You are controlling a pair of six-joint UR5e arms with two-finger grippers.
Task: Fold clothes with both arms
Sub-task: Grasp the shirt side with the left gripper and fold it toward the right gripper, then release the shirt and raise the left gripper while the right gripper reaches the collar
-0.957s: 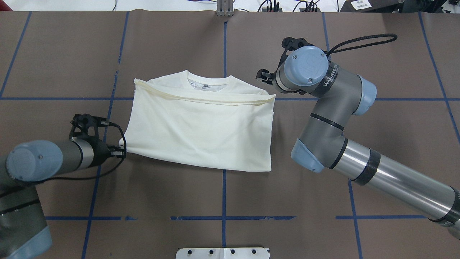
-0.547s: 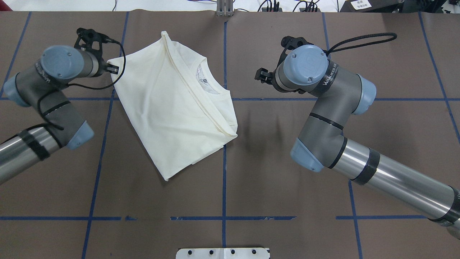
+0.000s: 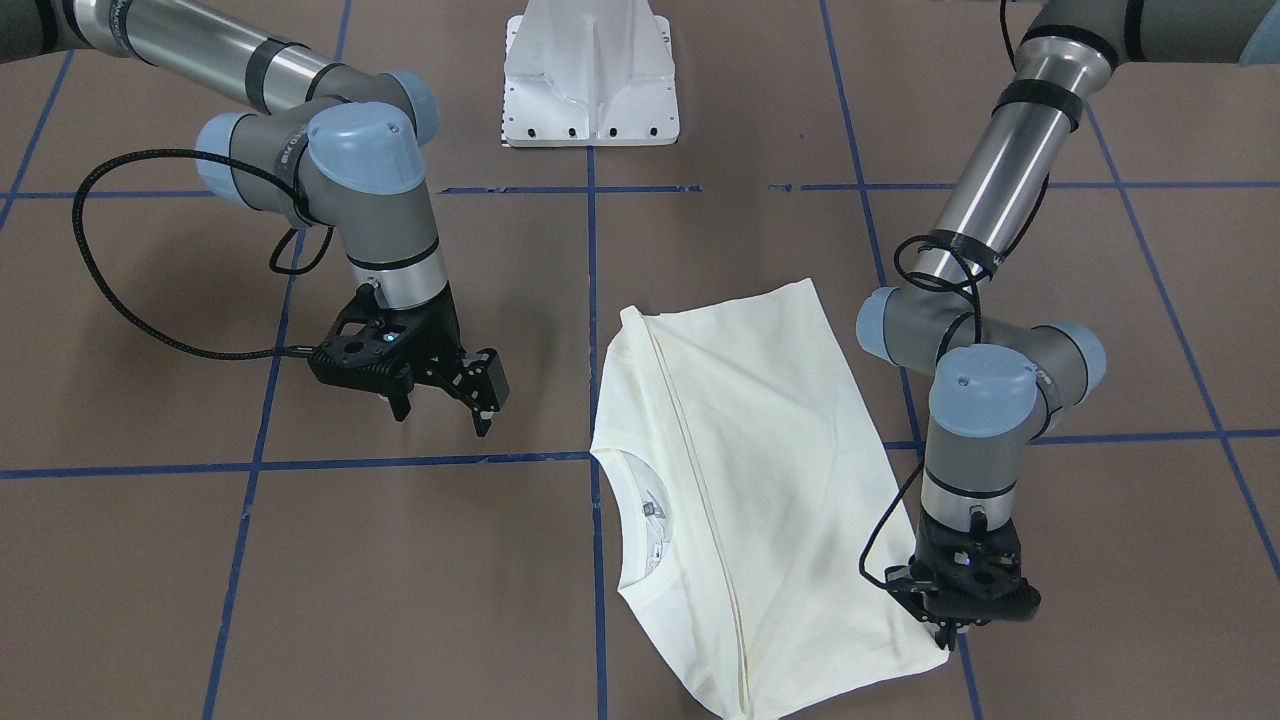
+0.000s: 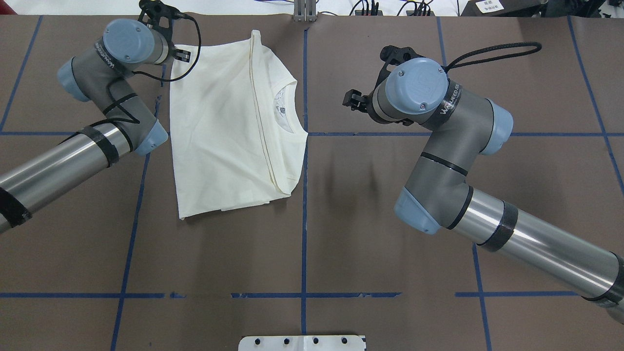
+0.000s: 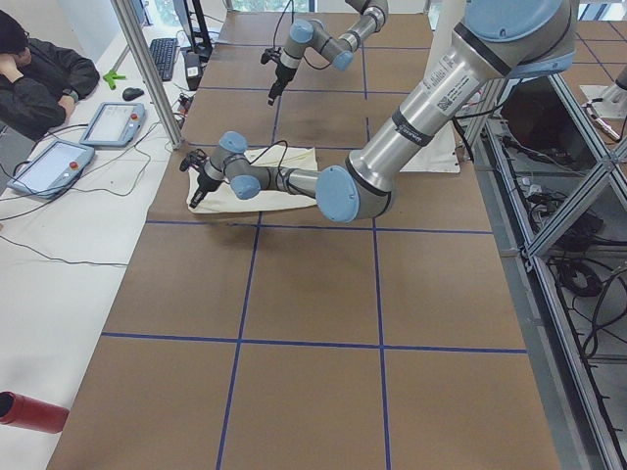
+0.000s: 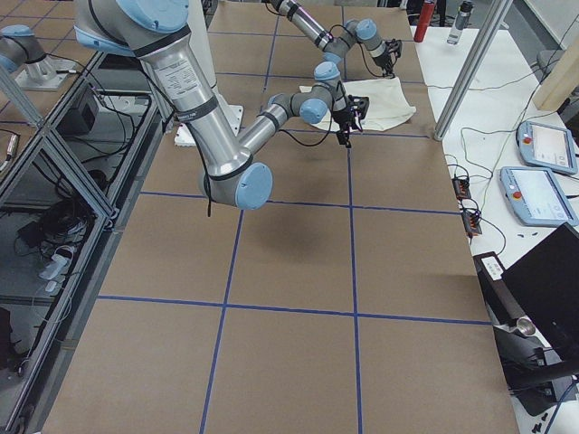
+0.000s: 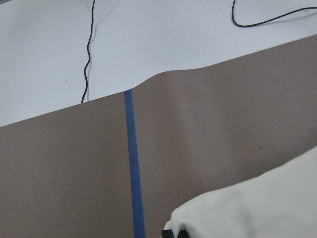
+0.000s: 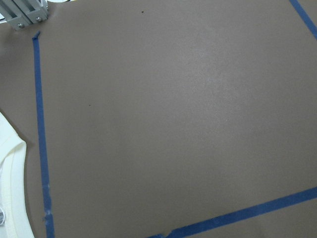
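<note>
Across the whole field, item one: table [image 4: 341, 243], brown mat ruled with blue tape. Item two: right arm [image 4: 438, 161], reaching in over the robot's right half and clear of the cloth. Item three: left arm [image 4: 117, 112], bent toward the far edge of the table. Item four: T-shirt [image 4: 219, 136], cream, plain side up, partly folded and lying flat on the robot's left half, one long edge close to the centre tape line and its far end near the mat's far edge. Item five: right gripper [image 3: 440, 415], jaws spread and empty, held above bare mat well apart from the garment. Item six: left gripper [image 3: 945, 640], jaws pinched on the far outer corner of the T-shirt. Item seven: neckline [image 4: 287, 109], facing the centre line. Item eight: label [image 4: 282, 111], inside the neckline, too small to read. Hazards, as we judge them: the pinch takes only a corner, so a further pull may lift the top layer alone and open the fold. With nothing pinning the opposite side, dragging may bunch the fabric. We also note the cloth's nearness to the far edge, over which it could slide.
</note>
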